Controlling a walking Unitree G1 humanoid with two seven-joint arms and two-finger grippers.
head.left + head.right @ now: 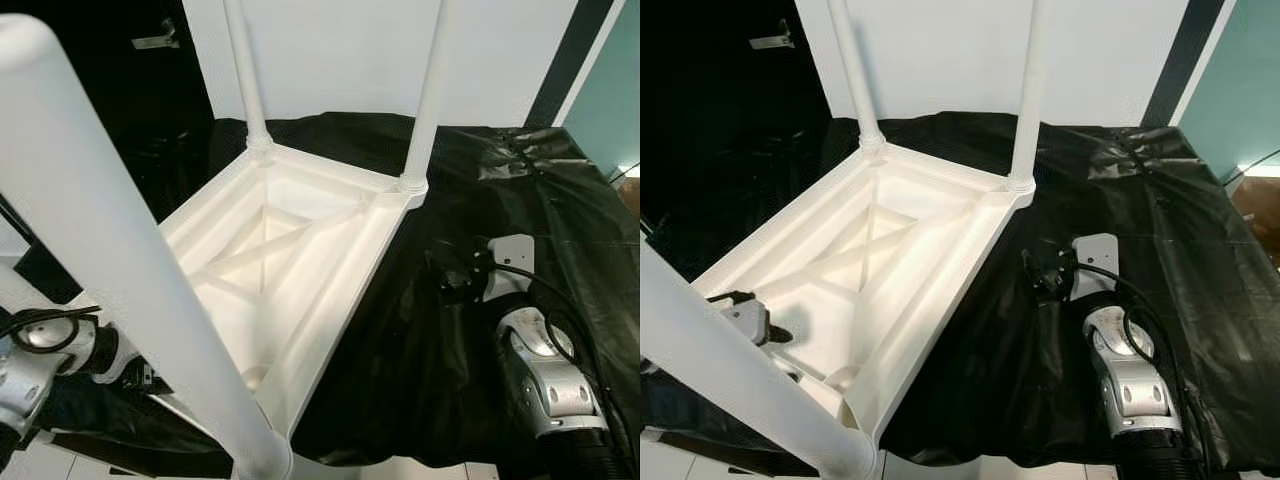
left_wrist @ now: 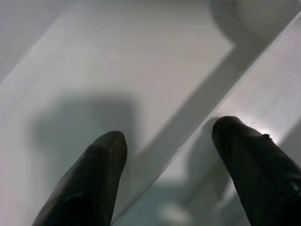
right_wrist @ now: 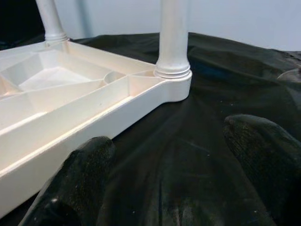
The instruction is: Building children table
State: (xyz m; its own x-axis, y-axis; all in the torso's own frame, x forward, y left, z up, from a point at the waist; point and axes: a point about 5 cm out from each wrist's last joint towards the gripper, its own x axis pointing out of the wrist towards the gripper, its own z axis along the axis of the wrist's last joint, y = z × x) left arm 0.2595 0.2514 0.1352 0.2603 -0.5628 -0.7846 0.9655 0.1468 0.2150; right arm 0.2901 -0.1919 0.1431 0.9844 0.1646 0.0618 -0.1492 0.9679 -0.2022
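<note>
Upturned white plastic children's table [image 1: 290, 250] on black sheet [image 1: 480, 330], legs up, left gripper [image 2: 167, 141] jaws wide astride an underside rib, right gripper [image 3: 188, 155] jaws wide, empty, over sheet beside the table's right edge

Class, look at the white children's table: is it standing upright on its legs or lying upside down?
Upside down. The table rests top-down on the black sheet, its ribbed underside facing up and its legs pointing upward.

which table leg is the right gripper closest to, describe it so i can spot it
Find the white table lying upside down on the black sheet. Its far right corner carries an upright white leg. Unlike the other legs, it stands at the sheet-side edge, just ahead of the open right gripper.
</note>
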